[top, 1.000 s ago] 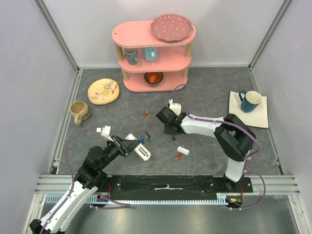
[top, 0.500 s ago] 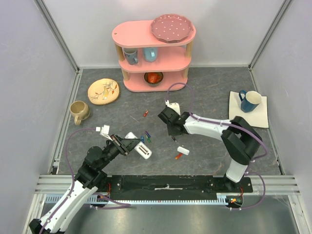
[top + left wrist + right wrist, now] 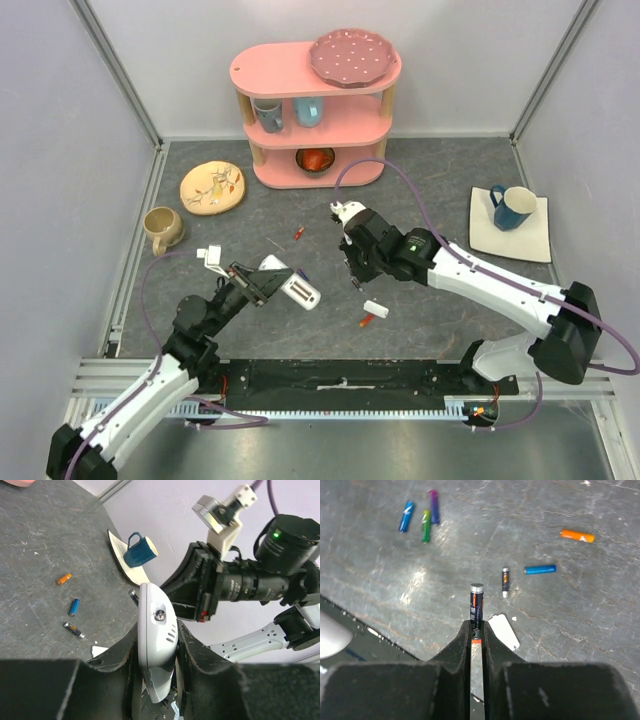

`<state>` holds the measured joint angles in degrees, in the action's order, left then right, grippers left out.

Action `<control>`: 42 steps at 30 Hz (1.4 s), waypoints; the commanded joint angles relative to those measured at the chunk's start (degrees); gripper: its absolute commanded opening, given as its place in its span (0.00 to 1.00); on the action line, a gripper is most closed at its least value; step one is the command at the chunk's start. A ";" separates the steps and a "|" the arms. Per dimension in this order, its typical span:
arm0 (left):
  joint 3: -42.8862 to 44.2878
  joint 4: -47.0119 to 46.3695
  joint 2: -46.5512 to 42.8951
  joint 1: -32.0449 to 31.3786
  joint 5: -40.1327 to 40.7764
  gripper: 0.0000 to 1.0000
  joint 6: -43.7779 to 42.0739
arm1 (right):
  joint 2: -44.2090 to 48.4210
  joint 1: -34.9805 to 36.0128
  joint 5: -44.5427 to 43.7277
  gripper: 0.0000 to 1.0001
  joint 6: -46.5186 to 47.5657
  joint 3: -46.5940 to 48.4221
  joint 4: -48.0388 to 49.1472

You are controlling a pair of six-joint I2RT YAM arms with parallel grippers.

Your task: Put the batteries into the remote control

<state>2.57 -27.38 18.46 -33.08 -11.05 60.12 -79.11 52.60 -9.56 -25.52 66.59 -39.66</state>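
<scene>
The left fingers [image 3: 133, 647] are clamped tight on the sides of the white remote control [image 3: 156, 625]. They hold it up off the grey surface [image 3: 40, 555], its rounded end poking past their tips. The right fingers [image 3: 465, 639] are nearly closed, pinching a dark battery [image 3: 476, 602] with an orange band that juts beyond their tips. Loose batteries lie on the surface ahead of them: dark cell [image 3: 505, 582], blue cell [image 3: 540, 569] and orange cell [image 3: 577, 535] to the right, and a green cell [image 3: 426, 519] to the left.

remote control [image 3: 298, 291] left of battery [image 3: 476, 602], above table [image 3: 430, 180]
</scene>
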 commanded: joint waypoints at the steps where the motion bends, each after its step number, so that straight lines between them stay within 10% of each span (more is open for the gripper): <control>1: -11.18 -13.48 7.87 0.38 -2.22 0.02 2.63 | 2.55 1.63 6.22 0.00 6.53 3.63 -4.46; 22: -4.50 -56.45 51.75 0.39 -8.38 0.02 9.05 | 4.76 2.33 15.19 0.00 9.44 7.24 -6.75; 42: -5.91 -62.01 52.65 0.30 -8.64 0.02 11.51 | -5.61 8.92 14.31 0.00 2.84 11.11 -6.40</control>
<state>2.59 -73.47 72.69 -33.08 -18.65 70.22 -84.27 61.14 4.51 -21.10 76.12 -47.24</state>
